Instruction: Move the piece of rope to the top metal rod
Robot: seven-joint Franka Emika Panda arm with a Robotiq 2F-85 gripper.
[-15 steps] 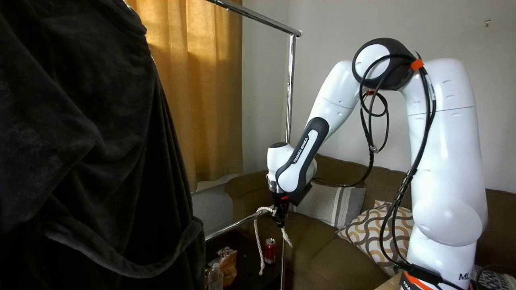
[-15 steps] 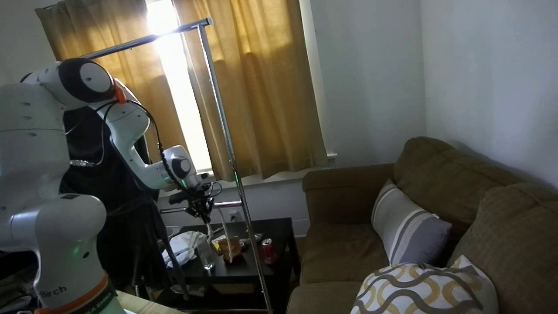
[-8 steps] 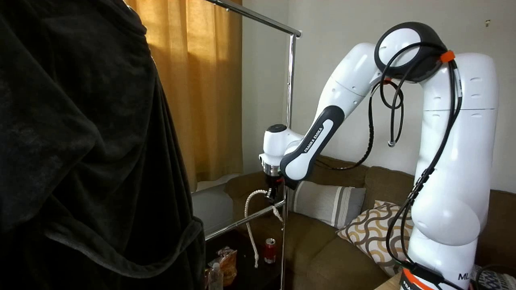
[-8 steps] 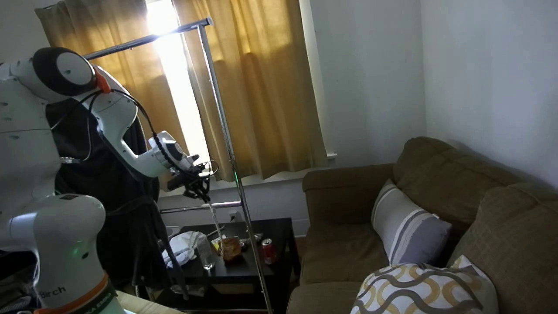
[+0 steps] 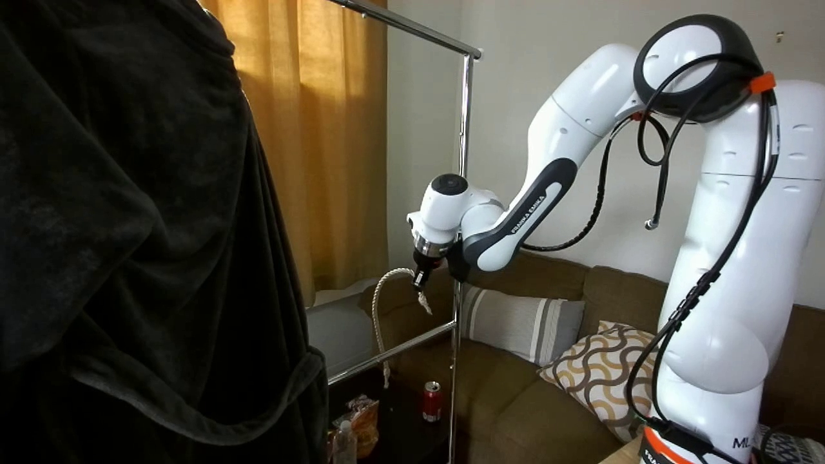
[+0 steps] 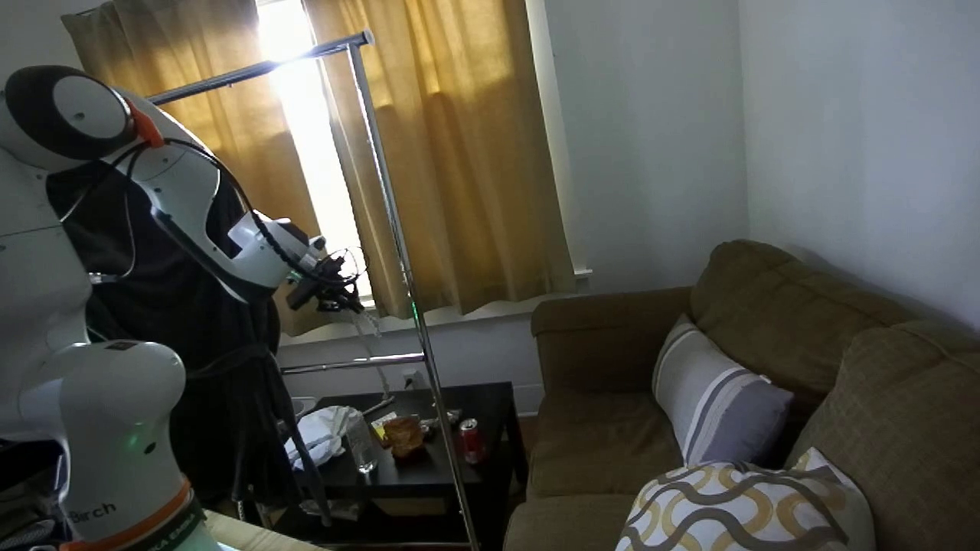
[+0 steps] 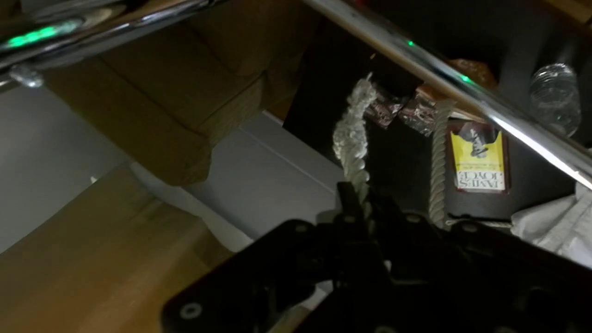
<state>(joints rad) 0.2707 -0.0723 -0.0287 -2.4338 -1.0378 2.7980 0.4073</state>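
Note:
My gripper [image 5: 420, 283] is shut on the white rope [image 5: 377, 316] near one frayed end. It holds the rope in the air between the lower and top rods. In the wrist view the frayed end [image 7: 352, 143] sticks out past the fingertips, and the longer part hangs beside it. The rope's long part arcs over and hangs down past the lower metal rod [image 5: 393, 351]; I cannot tell whether they touch. The top metal rod [image 5: 412, 27] is well above the gripper; it also shows in an exterior view [image 6: 260, 69]. The rope [image 6: 375, 325] is faint there.
The rack's upright post [image 6: 390, 199] stands close beside the gripper. A dark robe [image 5: 161, 225] hangs on the rack's other side. Below, a black table [image 6: 429, 478] holds a red can [image 6: 472, 441], a bottle [image 6: 361, 444] and wrappers. A brown sofa [image 6: 612, 367] stands behind the rack.
My gripper has risen and tilted, carrying the rope up and away from the lower rod. In an exterior view it has moved mainly up, still close to the upright post. It stays shut on the rope.

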